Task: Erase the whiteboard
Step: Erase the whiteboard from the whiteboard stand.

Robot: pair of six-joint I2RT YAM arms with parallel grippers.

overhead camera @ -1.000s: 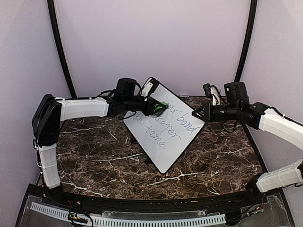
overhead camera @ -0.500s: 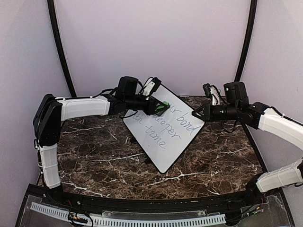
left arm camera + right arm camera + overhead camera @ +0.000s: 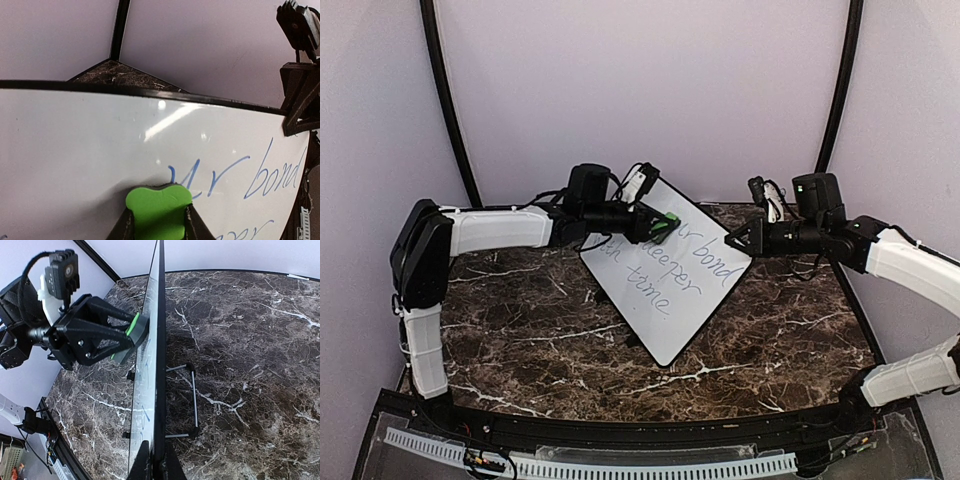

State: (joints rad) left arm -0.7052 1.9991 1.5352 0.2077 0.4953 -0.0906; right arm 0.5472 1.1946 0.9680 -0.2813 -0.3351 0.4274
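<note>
The whiteboard [image 3: 670, 290] stands tilted on the marble table, corner-up, with blue handwritten words on it; it fills the left wrist view [image 3: 75, 150] and shows edge-on in the right wrist view [image 3: 159, 340]. My left gripper [image 3: 658, 226] is shut on a green eraser [image 3: 157, 205], whose dark face presses on the board beside the first letters of the top line. The eraser [image 3: 135, 325] touches the board's upper part. My right gripper [image 3: 735, 240] is shut on the board's right corner edge [image 3: 159, 460].
A metal wire stand [image 3: 192, 400] props the board from behind on the marble table [image 3: 520, 330]. Black frame posts [image 3: 445, 100] rise at the back left and right against purple walls. A white slotted strip lies along the near edge.
The left gripper with the eraser slid slightly right along the top of the board. The right arm and the board stayed still.
</note>
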